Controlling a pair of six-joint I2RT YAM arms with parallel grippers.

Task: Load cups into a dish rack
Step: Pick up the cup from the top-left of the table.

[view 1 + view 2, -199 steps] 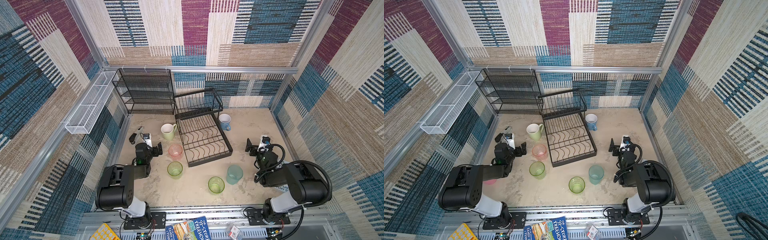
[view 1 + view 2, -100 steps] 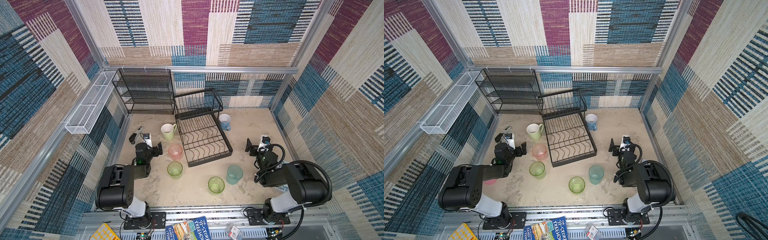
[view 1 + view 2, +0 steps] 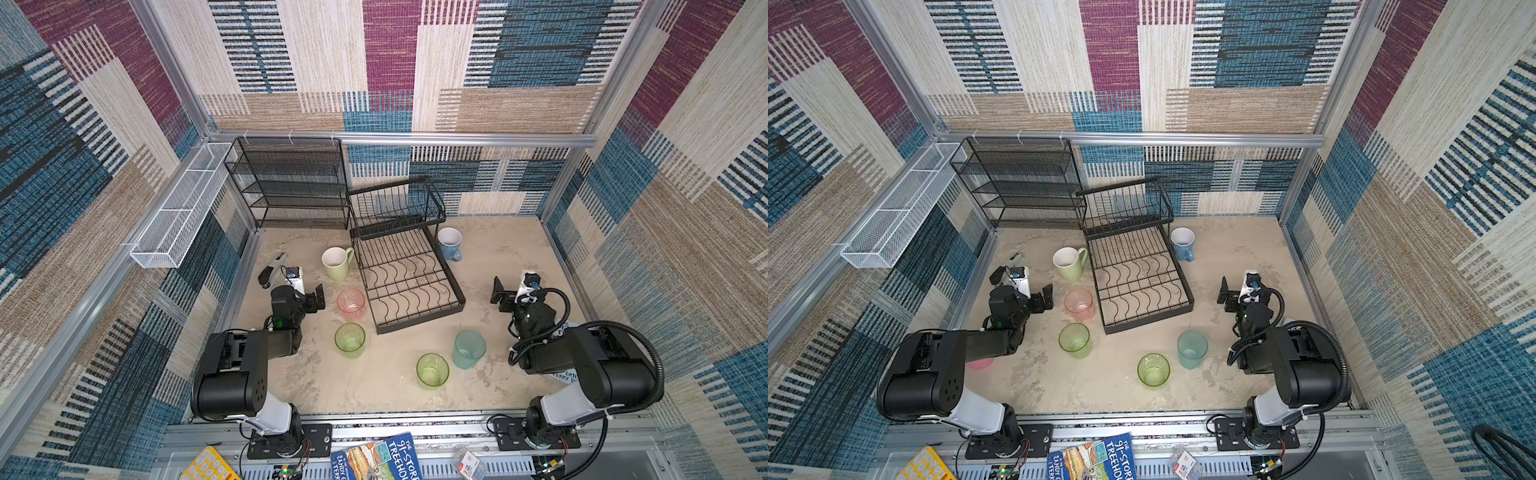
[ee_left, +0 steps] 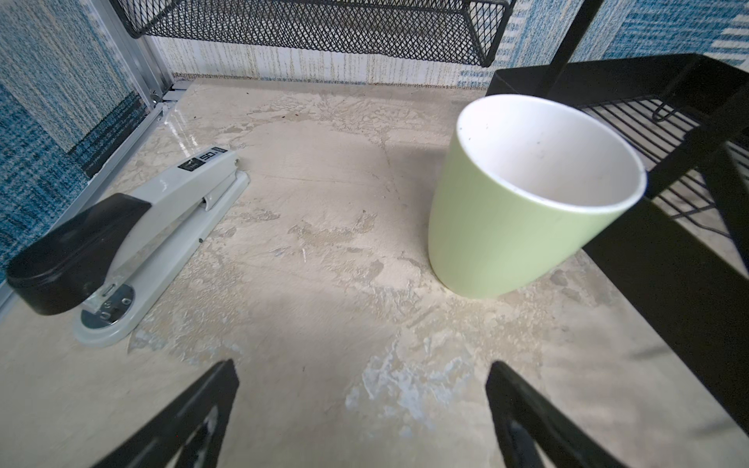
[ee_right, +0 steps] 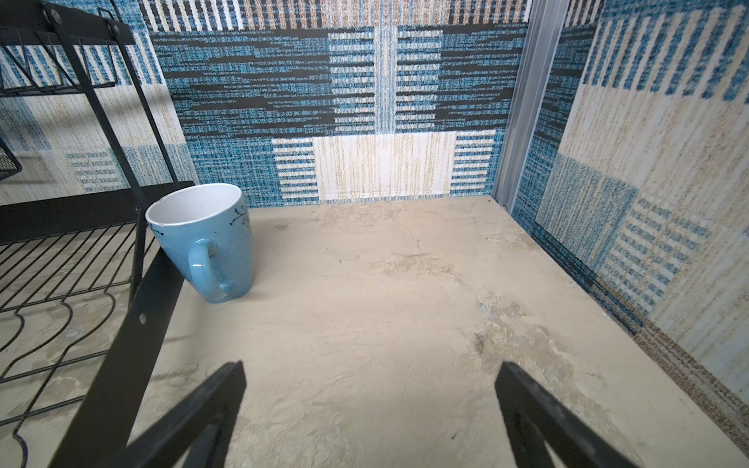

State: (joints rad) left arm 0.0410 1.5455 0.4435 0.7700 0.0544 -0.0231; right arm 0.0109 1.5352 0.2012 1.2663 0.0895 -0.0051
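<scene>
My left hand (image 4: 361,364) and right hand (image 5: 371,364) both hover low over the counter (image 3: 386,395), fingers spread wide and gripping nothing. The green mug (image 4: 518,210) stands upright just left of the dish rack (image 3: 419,319), and the blue mug (image 5: 202,243) stands just right of it.

A grey stapler (image 4: 133,243) lies flat near the black mesh shelves (image 3: 291,183) and white trough (image 3: 183,208).

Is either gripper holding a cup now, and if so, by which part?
Nothing is held. The left gripper and the right gripper have open, empty jaws; the green mug and the blue mug stand free.
</scene>
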